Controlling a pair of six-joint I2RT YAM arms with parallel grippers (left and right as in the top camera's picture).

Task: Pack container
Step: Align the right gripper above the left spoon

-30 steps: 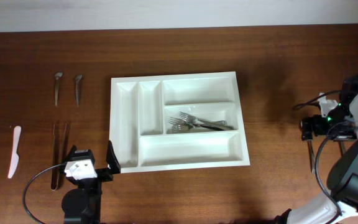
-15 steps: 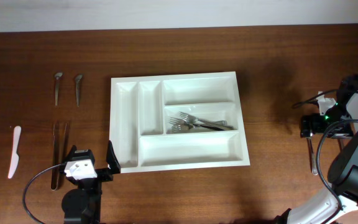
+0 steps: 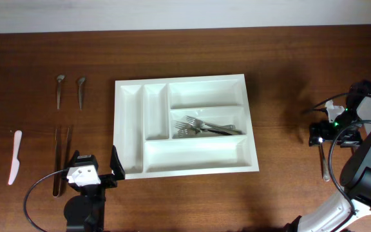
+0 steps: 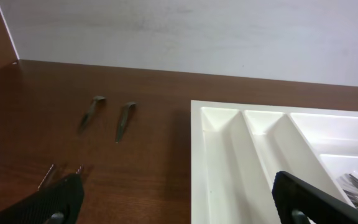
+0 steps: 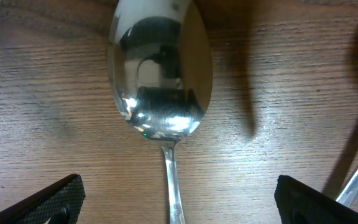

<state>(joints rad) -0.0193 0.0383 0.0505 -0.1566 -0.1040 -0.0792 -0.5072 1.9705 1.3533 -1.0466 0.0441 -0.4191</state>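
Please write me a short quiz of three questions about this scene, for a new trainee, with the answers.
1. True or false: the forks lie in the middle wide compartment of the container.
2. What lies below the right gripper? A) spoon B) plate C) cup
3. Fill in: the left gripper stands ____, holding nothing.
Key: 1 true; 2 A; 3 open.

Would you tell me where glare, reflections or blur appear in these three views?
Right wrist: the shiny metal spoon's bowl shows a dark reflection, white glare on top. Left wrist: the black fingertips are blurred; the large white plastic cutlery tray is sharp. Overhead: even light.
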